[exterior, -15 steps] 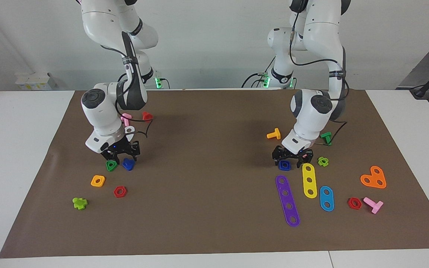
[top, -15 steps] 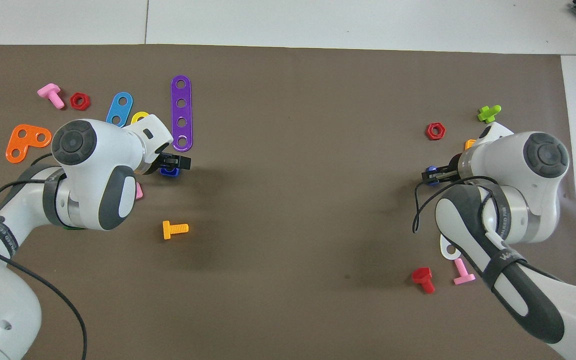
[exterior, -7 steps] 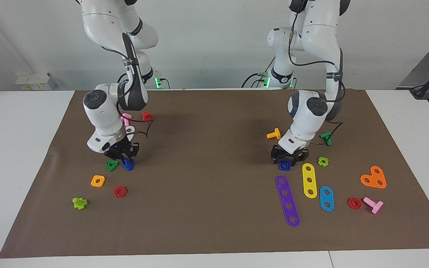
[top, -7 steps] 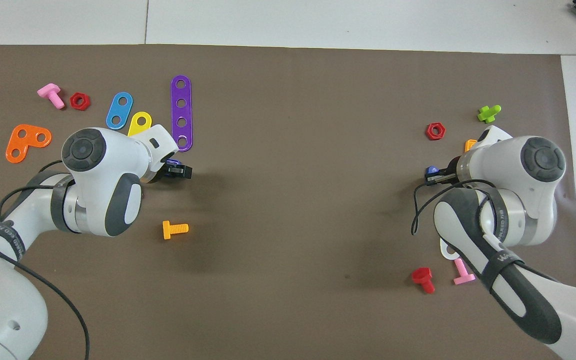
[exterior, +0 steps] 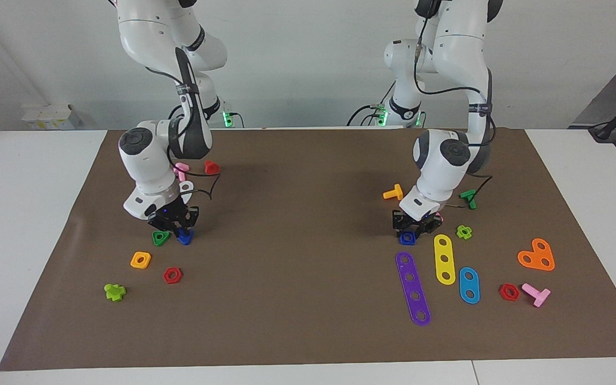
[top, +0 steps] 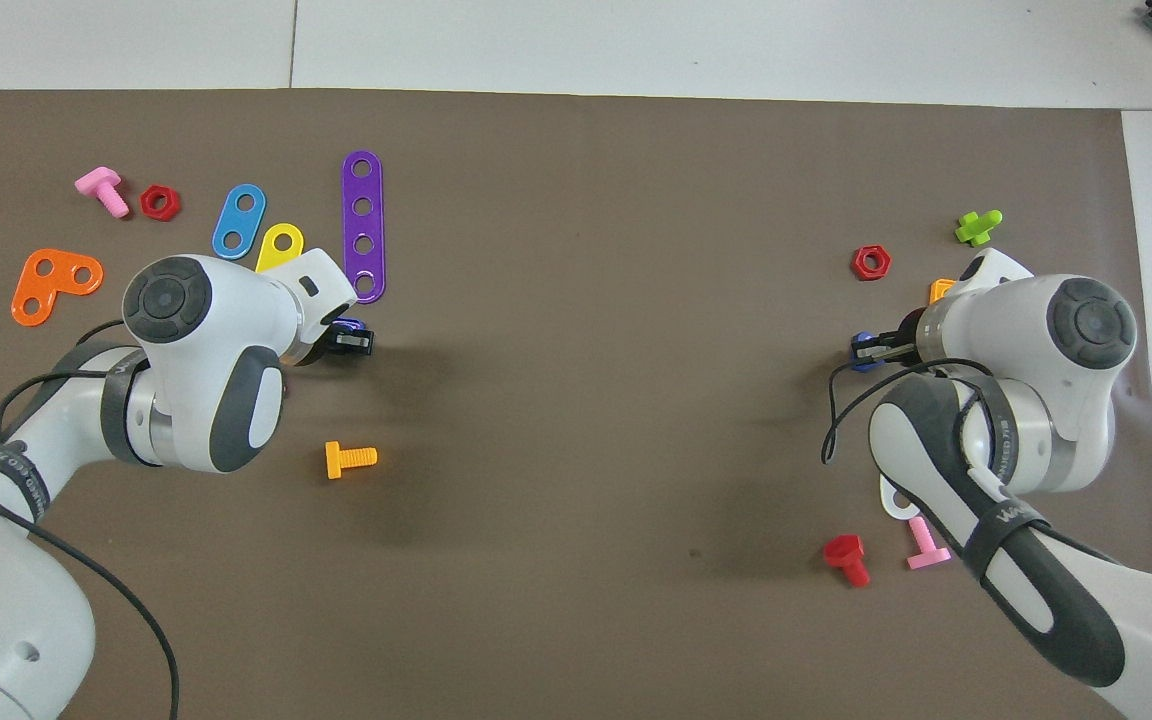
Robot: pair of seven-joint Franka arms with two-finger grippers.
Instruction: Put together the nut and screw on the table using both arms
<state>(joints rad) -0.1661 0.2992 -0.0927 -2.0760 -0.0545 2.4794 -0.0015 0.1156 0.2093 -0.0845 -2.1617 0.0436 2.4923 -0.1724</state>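
- The right gripper [exterior: 174, 227] is low over the screw [exterior: 184, 237]. Its claw is partly open.
- The screw lies on the mat [exterior: 297, 299] toward the right arm's end, just beside a green nut [exterior: 160, 238].
- The screw looks like light, stiff, smooth plastic, so it may twist or slip in a loose pinch. I would grip the flat sides of the head and leave the shaft free for threading.
- The left gripper [exterior: 414, 229] is low over the nut [exterior: 407, 238]. Its claw is about half open; whether it is moving cannot be told.
- The nut lies flat toward the left arm's end, nearer the robots than the purple strip [exterior: 413, 289].
- The nut seems light, rigid and thin. I would take it across two opposite outer edges and keep the hole clear.
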